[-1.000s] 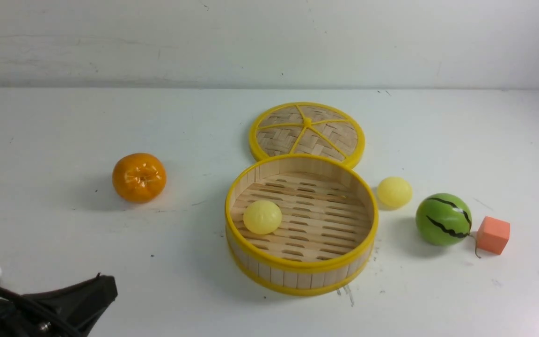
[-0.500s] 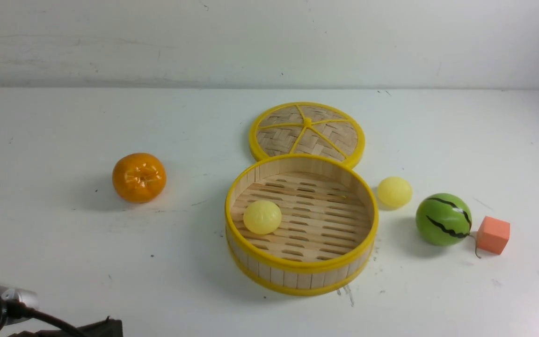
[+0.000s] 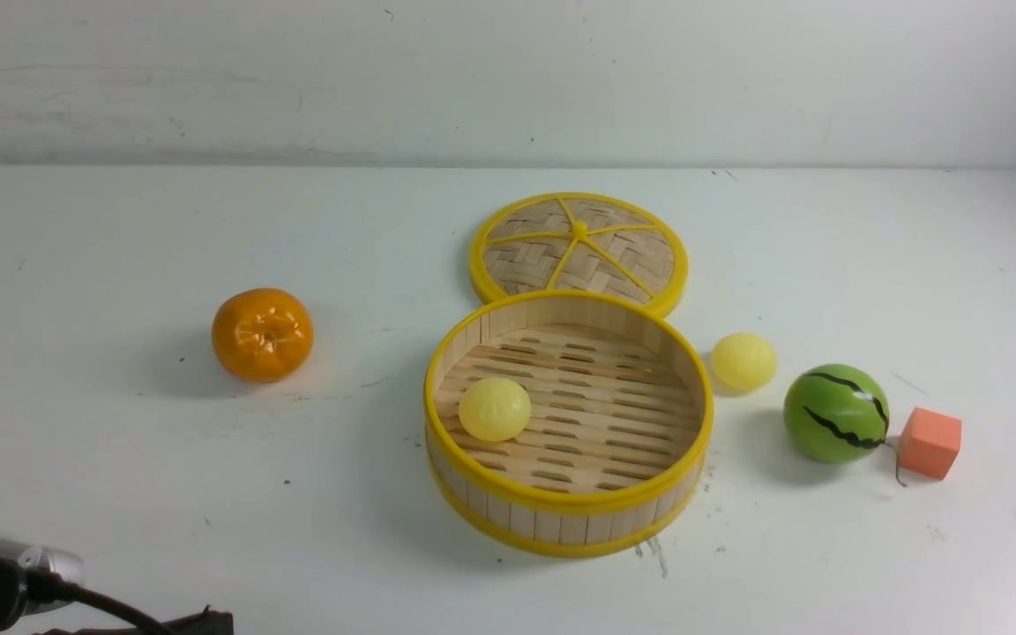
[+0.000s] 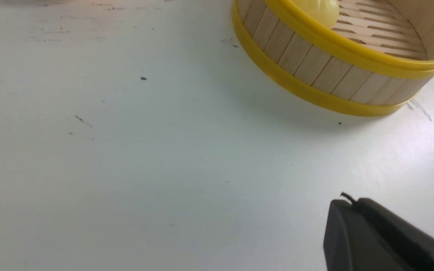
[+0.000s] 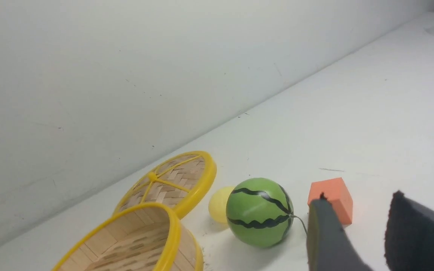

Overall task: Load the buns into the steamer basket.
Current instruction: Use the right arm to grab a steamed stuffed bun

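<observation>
**Right gripper** (image 5: pixel 360 195): jaws parted with a clear gap and nothing between them. It shows only in its own wrist view.

**Left gripper** (image 4: pixel 371 233): only one dark finger is visible, so its opening cannot be told. No object is seen in it.

**Steamer basket** (image 3: pixel 568 520): upright and uncovered, ahead of the left jaws and well apart from them.

**First bun** (image 3: pixel 494 409): already on the slatted floor inside the basket, on the side nearer the left jaws.

**Second bun** (image 3: pixel 743 362): on the table (image 3: pixel 120 485) just beside the basket's outer wall; whether it touches the wall cannot be told. It lies ahead of the right jaws.

**Watermelon ball** (image 5: pixel 260 212): stands between the right jaws and the second bun, partly hiding it.

**Orange cube** (image 5: pixel 332 195): the nearest thing ahead of the right jaws.

**Lid** (image 3: pixel 578 251): lies flat beyond the basket, far from both jaws.

**Tangerine** (image 3: pixel 262 334): well apart from both jaws.

**Step in hand:** judged half done, with the second bun yet to be fetched, most likely by the right arm.

**Next move calls for:**
- reaching past the cube and the watermelon ball without nudging either;
- closing around a glossy round bun that may roll;
- lifting it over the yellow rim.

**Brands, labels, writing:** none legible.
</observation>
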